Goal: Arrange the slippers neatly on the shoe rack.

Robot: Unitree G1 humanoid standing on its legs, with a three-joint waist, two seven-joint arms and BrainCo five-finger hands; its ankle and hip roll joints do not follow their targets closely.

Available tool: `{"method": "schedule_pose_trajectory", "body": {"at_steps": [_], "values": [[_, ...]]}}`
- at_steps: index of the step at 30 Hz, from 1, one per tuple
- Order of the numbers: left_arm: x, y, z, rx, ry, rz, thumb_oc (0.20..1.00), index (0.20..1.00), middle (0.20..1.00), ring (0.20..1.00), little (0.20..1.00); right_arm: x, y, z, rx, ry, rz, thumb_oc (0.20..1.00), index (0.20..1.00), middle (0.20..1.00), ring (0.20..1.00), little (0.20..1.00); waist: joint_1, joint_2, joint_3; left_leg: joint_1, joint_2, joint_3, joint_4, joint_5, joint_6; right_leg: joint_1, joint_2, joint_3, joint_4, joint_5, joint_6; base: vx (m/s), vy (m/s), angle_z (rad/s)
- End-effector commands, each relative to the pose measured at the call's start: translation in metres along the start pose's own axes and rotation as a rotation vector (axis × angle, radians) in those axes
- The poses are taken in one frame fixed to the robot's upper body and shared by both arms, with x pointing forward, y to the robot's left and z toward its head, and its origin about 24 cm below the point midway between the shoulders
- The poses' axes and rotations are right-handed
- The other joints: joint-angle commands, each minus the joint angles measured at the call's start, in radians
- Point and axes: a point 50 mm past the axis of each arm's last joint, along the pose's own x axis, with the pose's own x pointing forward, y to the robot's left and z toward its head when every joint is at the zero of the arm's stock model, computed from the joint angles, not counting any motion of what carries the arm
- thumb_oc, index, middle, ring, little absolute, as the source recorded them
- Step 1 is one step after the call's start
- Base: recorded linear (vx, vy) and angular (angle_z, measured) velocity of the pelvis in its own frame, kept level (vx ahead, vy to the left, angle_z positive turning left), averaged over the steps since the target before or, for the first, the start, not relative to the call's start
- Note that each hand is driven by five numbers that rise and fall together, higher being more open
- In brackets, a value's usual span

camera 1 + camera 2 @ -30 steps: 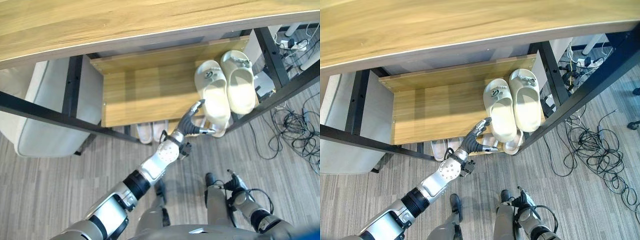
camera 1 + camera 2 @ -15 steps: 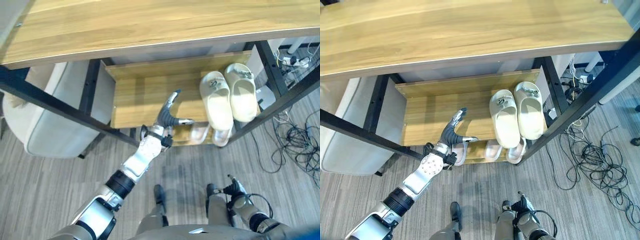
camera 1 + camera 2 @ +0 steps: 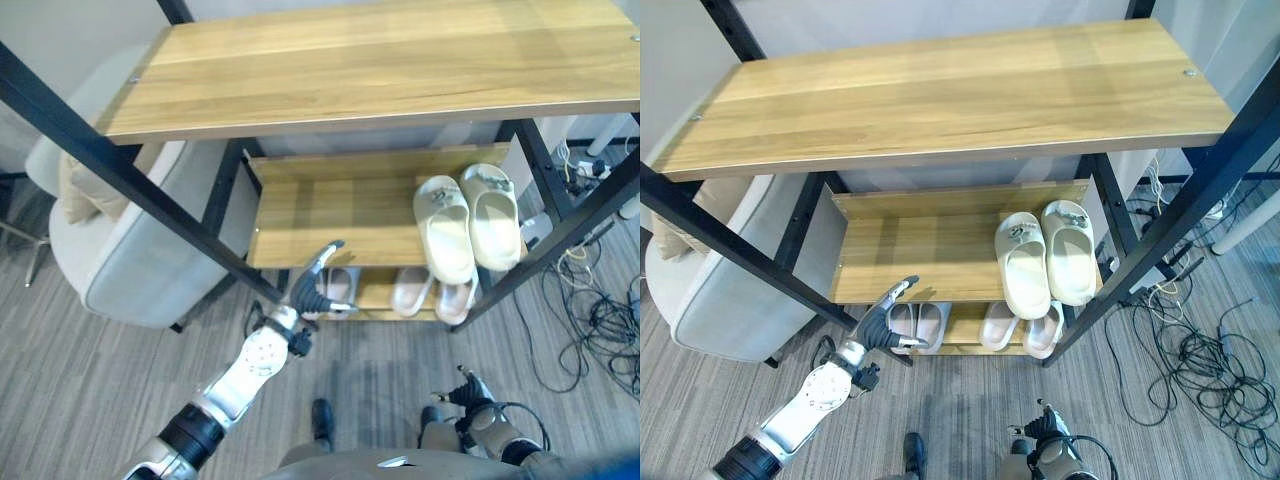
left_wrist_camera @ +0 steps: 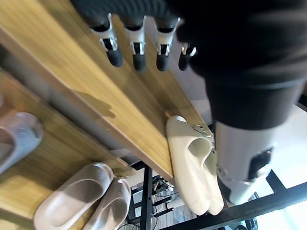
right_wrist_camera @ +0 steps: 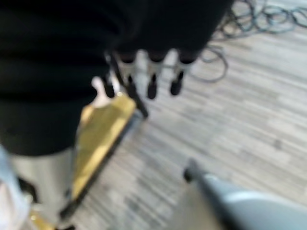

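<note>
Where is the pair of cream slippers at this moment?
The cream slippers lie side by side at the right end of the rack's middle shelf, above a pinkish pair on the bottom shelf.

Left hand (image 3: pixel 312 288) has withdrawn from the slippers (image 3: pixel 468 224).

- The right hand (image 5: pixel 144 72) hangs over grey plank floor (image 5: pixel 240 120), fingers (image 5: pixel 152 84) straight and holding nothing.
- A wooden rack board (image 5: pixel 98 139) with a dark frame edge lies past the fingers.
- Dark cables (image 5: pixel 249 21) coil on the floor farther off.

Grey upholstered chair (image 3: pixel 130 270) beside the frame; tangled cables (image 3: pixel 1200 370) on wood-look floor (image 3: pixel 80 400).
</note>
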Motion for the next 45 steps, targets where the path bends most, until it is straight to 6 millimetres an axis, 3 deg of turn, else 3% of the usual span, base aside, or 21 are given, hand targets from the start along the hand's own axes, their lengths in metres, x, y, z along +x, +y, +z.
{"method": "schedule_pose_trajectory", "body": {"at_steps": [1, 5, 6, 7, 14, 22, 29, 33, 36, 38, 40, 41, 45], "values": [[0.006, 0.027, 0.032, 0.114, -0.198, 0.066, 1.0, 1.0, 1.0, 1.0, 1.0, -0.004, 0.014, 0.005, -0.043, -0.041, 0.038, 1.0, 1.0, 1.0, 1.0, 1.0, 0.018, -0.059, 0.005, 0.03, -0.009, -0.019, 0.002, -0.032, -0.088, 0.117, -0.037, -0.039, -0.346, 0.296, 0.057, 0.05, -0.011, 0.03], [-0.006, 0.026, 0.019, 0.19, -0.152, 0.033, 1.0, 1.0, 1.0, 1.0, 1.0, -0.006, 0.021, 0.009, -0.031, -0.059, 0.065, 1.0, 1.0, 1.0, 1.0, 1.0, 0.024, -0.062, -0.006, 0.052, -0.008, -0.023, 0.002, -0.04, -0.087, 0.142, -0.036, -0.045, -0.352, 0.291, 0.058, 0.05, -0.001, 0.06], [-0.011, 0.021, 0.007, 0.204, -0.102, 0.015, 1.0, 1.0, 1.0, 1.0, 1.0, -0.01, 0.032, 0.011, -0.013, -0.07, 0.104, 1.0, 1.0, 1.0, 1.0, 1.0, 0.025, -0.063, -0.008, 0.061, -0.008, -0.024, 0.002, -0.043, -0.086, 0.152, -0.035, -0.047, -0.351, 0.287, 0.057, 0.06, 0.015, 0.09], [-0.016, 0.015, -0.006, 0.226, -0.047, -0.01, 1.0, 1.0, 1.0, 1.0, 1.0, -0.01, 0.032, 0.013, -0.009, -0.083, 0.109, 1.0, 1.0, 1.0, 1.0, 1.0, 0.024, -0.064, -0.012, 0.07, -0.009, -0.024, 0.002, -0.046, -0.085, 0.162, -0.034, -0.05, -0.351, 0.284, 0.057, 0.06, 0.024, 0.06], [-0.035, -0.006, -0.05, 0.245, 0.163, -0.062, 1.0, 1.0, 1.0, 1.0, 1.0, -0.01, 0.03, 0.022, 0.034, -0.131, 0.101, 1.0, 1.0, 1.0, 1.0, 1.0, 0.019, -0.071, -0.017, 0.083, -0.012, -0.028, 0.002, -0.053, -0.083, 0.175, -0.034, -0.056, -0.35, 0.281, 0.057, 0.01, 0.012, 0.04], [-0.042, -0.011, -0.07, 0.243, 0.275, -0.044, 1.0, 1.0, 1.0, 1.0, 1.0, -0.01, 0.025, 0.014, 0.023, -0.125, 0.1, 1.0, 1.0, 1.0, 1.0, 1.0, 0.016, -0.094, -0.016, 0.118, -0.014, -0.041, 0.006, -0.08, -0.065, 0.2, -0.033, -0.043, -0.335, 0.271, 0.056, 0.03, 0.031, 0.0], [-0.044, -0.013, -0.073, 0.264, 0.288, -0.061, 1.0, 1.0, 1.0, 1.0, 1.0, -0.012, 0.025, 0.002, 0.031, -0.09, 0.109, 1.0, 1.0, 1.0, 1.0, 1.0, 0.018, -0.134, 0.015, 0.126, -0.046, -0.028, 0.196, -0.202, -0.028, 0.274, -0.067, -0.009, -0.322, 0.259, 0.068, 0.04, 0.096, -0.09], [-0.037, -0.011, -0.069, 0.28, 0.259, -0.05, 1.0, 1.0, 1.0, 1.0, 1.0, -0.01, 0.024, 0.011, 0.059, -0.103, 0.096, 1.0, 1.0, 1.0, 1.0, 1.0, 0.004, -0.152, 0.044, 0.098, -0.055, 0.003, 0.239, -0.228, -0.012, 0.214, -0.087, 0.032, -0.308, 0.341, 0.098, -0.17, 0.111, -0.31], [-0.027, -0.005, -0.065, 0.292, 0.234, -0.031, 1.0, 1.0, 1.0, 1.0, 1.0, -0.008, 0.021, 0.022, 0.09, -0.133, 0.085, 1.0, 1.0, 1.0, 1.0, 1.0, 0.002, -0.153, 0.065, 0.043, -0.039, 0.009, 0.261, -0.209, 0.002, 0.163, -0.055, 0.026, -0.222, 0.318, 0.077, -0.26, 0.11, -0.22], [-0.028, -0.006, -0.067, 0.296, 0.243, -0.033, 1.0, 1.0, 1.0, 1.0, 1.0, -0.009, 0.023, 0.021, 0.079, -0.143, 0.096, 1.0, 1.0, 1.0, 1.0, 1.0, 0.013, -0.146, 0.062, 0.035, -0.044, 0.02, 0.244, -0.186, 0.02, 0.177, -0.013, -0.009, -0.114, 0.238, 0.037, -0.2, 0.213, -0.07], [-0.031, -0.007, -0.071, 0.269, 0.27, -0.029, 1.0, 1.0, 1.0, 1.0, 1.0, -0.011, 0.026, 0.024, 0.085, -0.165, 0.112, 1.0, 1.0, 1.0, 1.0, 1.0, 0.034, -0.147, 0.042, 0.035, -0.055, 0.036, 0.219, -0.16, 0.038, 0.223, 0.045, -0.064, 0.027, 0.14, 0.018, -0.2, 0.17, -0.42], [-0.032, -0.006, -0.072, 0.268, 0.282, -0.024, 1.0, 1.0, 1.0, 1.0, 1.0, -0.012, 0.026, 0.023, 0.092, -0.164, 0.112, 1.0, 1.0, 1.0, 1.0, 1.0, 0.041, -0.155, 0.035, 0.024, -0.063, 0.038, 0.219, -0.149, 0.043, 0.244, 0.07, -0.055, 0.057, 0.121, 0.017, -0.16, 0.076, -0.4], [-0.034, -0.002, -0.074, 0.26, 0.3, 0.009, 1.0, 1.0, 1.0, 1.0, 1.0, -0.012, 0.025, 0.023, 0.099, -0.167, 0.103, 1.0, 1.0, 1.0, 1.0, 1.0, 0.069, -0.183, 0.021, -0.033, -0.076, 0.057, 0.236, -0.116, 0.045, 0.309, 0.111, -0.032, 0.037, 0.116, -0.002, -0.15, -0.027, -0.03]]}}
